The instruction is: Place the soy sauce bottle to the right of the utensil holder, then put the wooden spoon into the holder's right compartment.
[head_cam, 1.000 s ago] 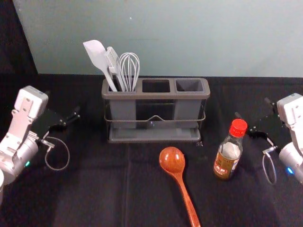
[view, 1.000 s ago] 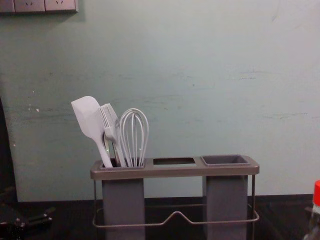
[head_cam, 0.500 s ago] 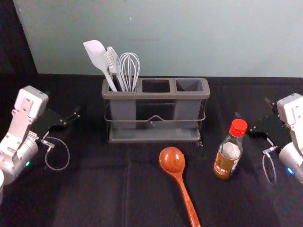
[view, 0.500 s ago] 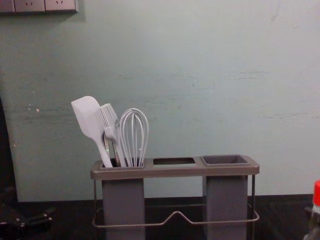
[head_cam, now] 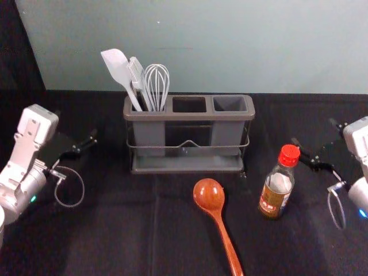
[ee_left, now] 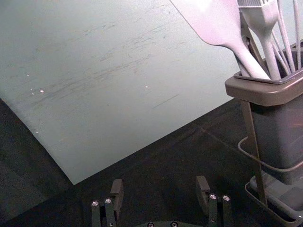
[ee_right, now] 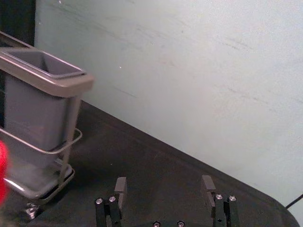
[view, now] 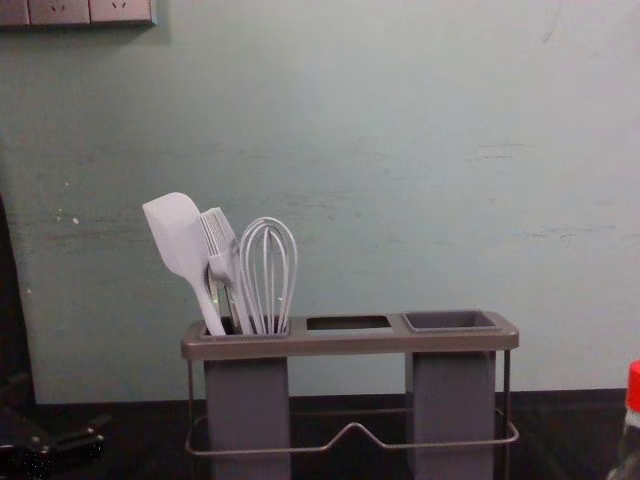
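Right claw: right side of the head frame, at mid-height, above the tabletop. In my right wrist view its two fingers stand well apart, so I have it open.

Soy sauce bottle: near that claw, right of centre in the head frame, upright on the tabletop under a red cap. The chest view catches it at the lower right edge.

Wooden spoon: just below the middle of the frame, left of the bottle and apart from it. Bowl end toward the holder, handle running down to the bottom edge.

Utensil holder: upper middle. Its right compartment is empty. The left one carries a pale spatula, a brush and a whisk.

Left claw: parked, left side of the frame, mid-height; left wrist view gives its fingers spread apart too.
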Tool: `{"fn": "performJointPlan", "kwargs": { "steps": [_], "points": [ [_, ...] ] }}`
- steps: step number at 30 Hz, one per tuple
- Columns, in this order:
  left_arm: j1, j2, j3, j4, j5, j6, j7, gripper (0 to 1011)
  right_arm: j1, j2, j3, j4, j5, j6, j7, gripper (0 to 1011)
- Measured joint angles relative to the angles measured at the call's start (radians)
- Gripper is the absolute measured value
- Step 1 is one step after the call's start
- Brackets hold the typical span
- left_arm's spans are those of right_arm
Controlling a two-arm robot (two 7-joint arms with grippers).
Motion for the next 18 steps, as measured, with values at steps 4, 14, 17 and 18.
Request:
{"fn": "performJointPlan", "kwargs": {
  "steps": [4, 14, 17, 18],
  "points": [
    [0.0, 0.0, 0.0, 0.0, 0.0, 0.0, 0.0, 1005, -0.063, 0.032, 0.031, -0.078, 0.0, 0.019, -0.013, 1003],
    [0.0, 0.0, 0.0, 0.0, 0.0, 0.0, 0.0, 1005, -0.279, 0.124, 0.167, -0.272, 0.077, 0.001, -0.023, 1002],
    [0.0, 0.0, 0.0, 0.0, 0.0, 0.0, 0.0, 1005, -0.353, 0.143, 0.221, -0.323, 0.12, -0.03, -0.019, 1002],
    [0.0, 0.0, 0.0, 0.0, 0.0, 0.0, 0.0, 1005, -0.369, 0.147, 0.235, -0.334, 0.13, -0.038, -0.016, 1002]
  ]
}}
